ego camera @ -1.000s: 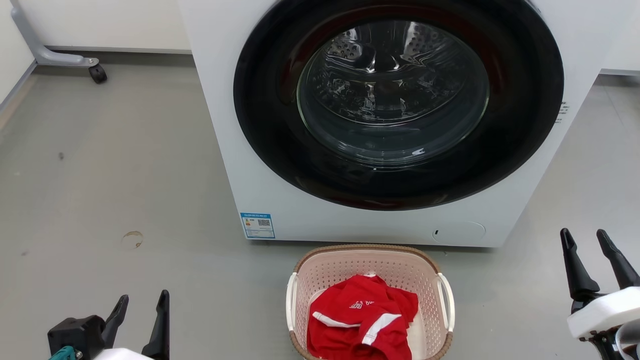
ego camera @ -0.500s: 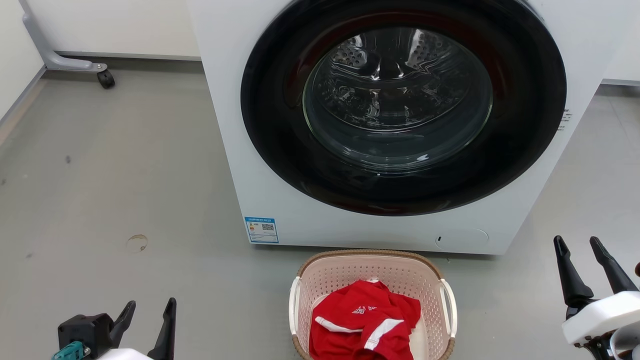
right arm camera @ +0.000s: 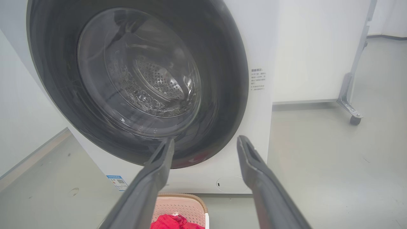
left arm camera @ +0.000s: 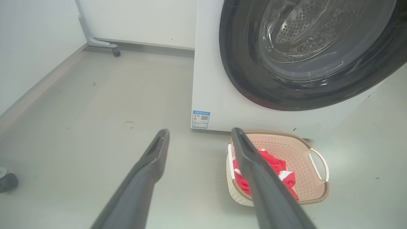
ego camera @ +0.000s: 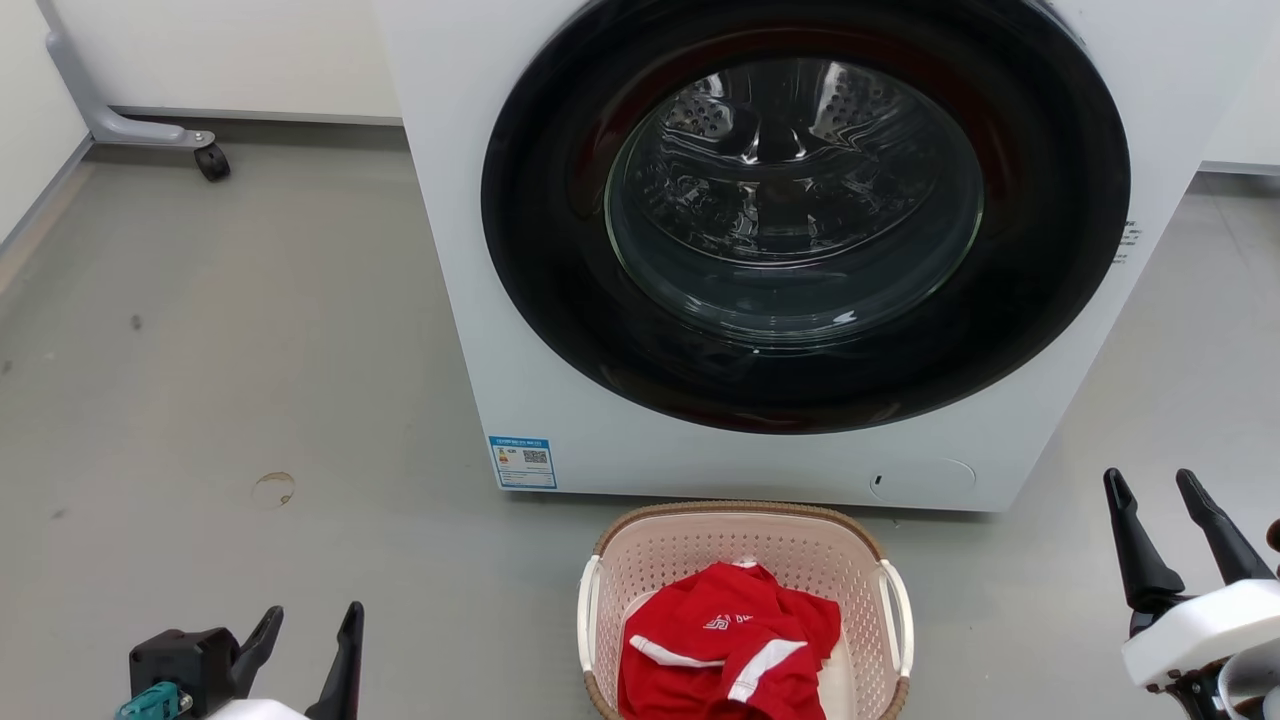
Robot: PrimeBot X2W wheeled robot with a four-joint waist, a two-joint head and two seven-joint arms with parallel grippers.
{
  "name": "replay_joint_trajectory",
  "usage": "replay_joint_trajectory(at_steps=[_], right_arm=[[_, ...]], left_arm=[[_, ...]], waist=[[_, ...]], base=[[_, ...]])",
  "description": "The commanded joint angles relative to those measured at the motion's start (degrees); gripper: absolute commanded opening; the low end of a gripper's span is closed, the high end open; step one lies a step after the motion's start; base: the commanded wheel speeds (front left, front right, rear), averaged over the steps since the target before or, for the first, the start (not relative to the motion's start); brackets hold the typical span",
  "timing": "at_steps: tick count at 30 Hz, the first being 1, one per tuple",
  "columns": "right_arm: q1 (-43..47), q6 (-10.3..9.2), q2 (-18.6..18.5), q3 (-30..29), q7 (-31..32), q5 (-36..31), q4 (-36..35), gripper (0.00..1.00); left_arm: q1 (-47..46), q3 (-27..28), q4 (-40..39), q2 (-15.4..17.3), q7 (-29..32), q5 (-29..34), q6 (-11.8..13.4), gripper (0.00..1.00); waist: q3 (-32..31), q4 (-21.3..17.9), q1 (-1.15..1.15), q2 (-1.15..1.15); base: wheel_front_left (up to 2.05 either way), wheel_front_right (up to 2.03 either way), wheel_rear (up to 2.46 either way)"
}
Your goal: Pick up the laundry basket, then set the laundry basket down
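The basket is seen standing upright on the grey floor, just in front of the white washer and below the lower edge of its round dark door, which is shut. A crumpled red garment with white stripes is held inside the basket, and the two white handles are left free at its sides. The left end effector is held above the floor well to the left of the basket, its two fingers parted with nothing between them. The right end effector is held well to the right of the basket, likewise spread and empty. Neither is touching the basket. A blue label is stuck at the lower left corner of the washer's front.
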Motion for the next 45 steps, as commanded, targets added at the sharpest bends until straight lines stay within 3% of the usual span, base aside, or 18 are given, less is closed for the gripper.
replay_joint_trajectory(at_steps=[1, 45], right_arm=[[-0.53, -0.16, -1.52, 1.06, 0.25, -0.56, -1.54, 1.0], [-0.18, -0.16, -1.18, 0.72, 1.09, -1.27, -2.81, 1.0]], left_arm=[[-4.05, 2.29, -1.49, 1.81, 0.05, 0.66, 0.6, 1.0], [-4.98, 1.74, -0.24, 1.98, -0.63, 0.56, 0.07, 1.0]], waist=[[-0.01, 0.02, 0.0, 0.0], [0.36, 0.53, 0.0, 0.0]], base=[[0.0, 0.0, 0.0], [0.0, 0.0, 0.0]])
